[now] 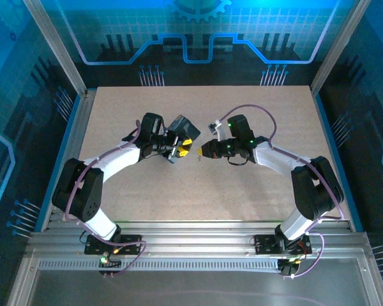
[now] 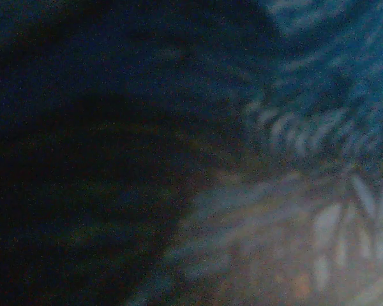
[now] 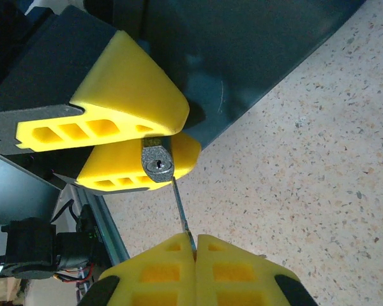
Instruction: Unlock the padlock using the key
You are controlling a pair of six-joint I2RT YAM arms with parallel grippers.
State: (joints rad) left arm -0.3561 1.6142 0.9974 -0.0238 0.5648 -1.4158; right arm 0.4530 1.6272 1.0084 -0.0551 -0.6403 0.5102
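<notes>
Yellow left claw [image 3: 182,132] clamps padlock [image 3: 157,163], right claw [image 3: 195,241] pinches key [image 3: 179,207]: plain up close, tiny overhead.

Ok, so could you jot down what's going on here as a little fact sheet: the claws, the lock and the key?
Left claw: closed on the padlock, keyhole end turned toward the other claw
Right claw: closed on the key, thin blade sticking out toward the lock
Key tip: touching the edge of the padlock's keyhole end; the slot is in plain sight, so the key is not in
Table: speckled beige, beneath both claws
Task stage: lining up the key, lock not yet opened
</notes>
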